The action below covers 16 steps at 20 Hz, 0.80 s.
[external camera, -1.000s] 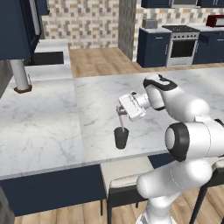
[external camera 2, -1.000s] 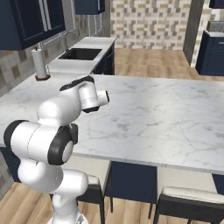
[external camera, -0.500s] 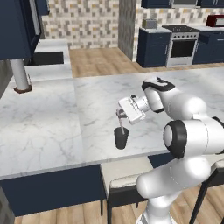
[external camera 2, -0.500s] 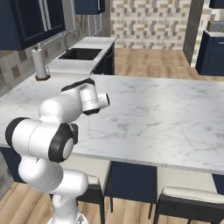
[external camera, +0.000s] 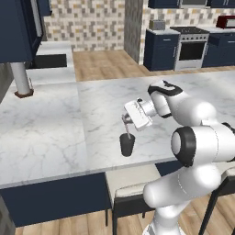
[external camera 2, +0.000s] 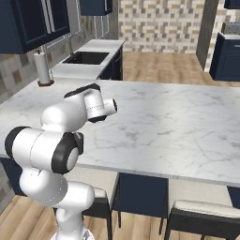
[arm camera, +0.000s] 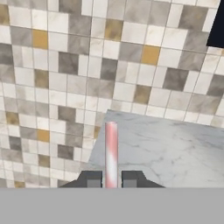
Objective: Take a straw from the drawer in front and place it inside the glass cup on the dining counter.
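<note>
Left base view: my end effector (external camera: 125, 120) hangs over the near edge of the dining counter (external camera: 55, 124), just above the glass cup (external camera: 127, 145), shut on the straw (external camera: 127, 129). Compared with a second ago the hand has sunk only a little toward the cup, and the cup has not moved. I judge that the lowering is under way and the release has not yet come. The straw here is a thin pale-red stick whose long axis is close to upright. Its upper end is at my fingers and its lower end points down to the cup's mouth, leaning slightly right. I cannot tell whether the tip is already past the rim. Right base view: the counter's marble top runs far and right, with a cushioned stool (external camera 2: 201, 208) tucked under its near edge, and my own arm stands in front of the cup's place. Hand view: both fingertips (arm camera: 91, 178) are pressed close against the straw, which rises straight from between them along the centre of this view. Beyond it are a counter corner and a mosaic-tiled wall (arm camera: 65, 65).
</note>
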{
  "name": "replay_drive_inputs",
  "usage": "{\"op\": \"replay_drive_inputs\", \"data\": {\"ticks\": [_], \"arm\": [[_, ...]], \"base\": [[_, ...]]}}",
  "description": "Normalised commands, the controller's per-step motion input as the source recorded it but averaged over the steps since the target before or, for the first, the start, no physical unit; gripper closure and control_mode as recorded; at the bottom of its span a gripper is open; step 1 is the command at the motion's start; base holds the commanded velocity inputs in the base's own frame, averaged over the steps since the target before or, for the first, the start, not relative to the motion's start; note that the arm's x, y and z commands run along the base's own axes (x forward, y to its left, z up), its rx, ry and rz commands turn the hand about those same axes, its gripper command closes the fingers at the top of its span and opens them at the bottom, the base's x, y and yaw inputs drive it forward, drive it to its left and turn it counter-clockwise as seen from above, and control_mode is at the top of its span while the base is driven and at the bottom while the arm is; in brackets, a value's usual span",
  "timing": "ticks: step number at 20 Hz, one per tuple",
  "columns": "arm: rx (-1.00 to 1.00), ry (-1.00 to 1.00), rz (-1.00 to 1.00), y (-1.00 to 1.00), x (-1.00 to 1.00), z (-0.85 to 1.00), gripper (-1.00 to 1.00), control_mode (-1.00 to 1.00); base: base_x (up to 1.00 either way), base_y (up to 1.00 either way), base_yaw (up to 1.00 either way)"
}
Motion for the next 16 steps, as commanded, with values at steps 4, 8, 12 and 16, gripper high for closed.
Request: {"op": "replay_drive_inputs", "data": {"ticks": [4, 8, 12, 16], "arm": [[0.00, -0.03, 0.00, 0.00, 0.07, -0.07, 1.00, -1.00], [0.00, 0.00, 0.00, 0.00, 0.02, -0.12, 1.00, -1.00], [0.00, 0.00, 0.00, 0.03, 0.02, -0.12, 1.00, -1.00], [0.00, 0.00, 0.00, 0.06, 0.04, -0.11, 1.00, -1.00]], "base": [[0.00, 0.00, 0.00], [0.00, 0.00, 0.00], [0.00, 0.00, 0.00], [0.00, 0.00, 0.00]]}}
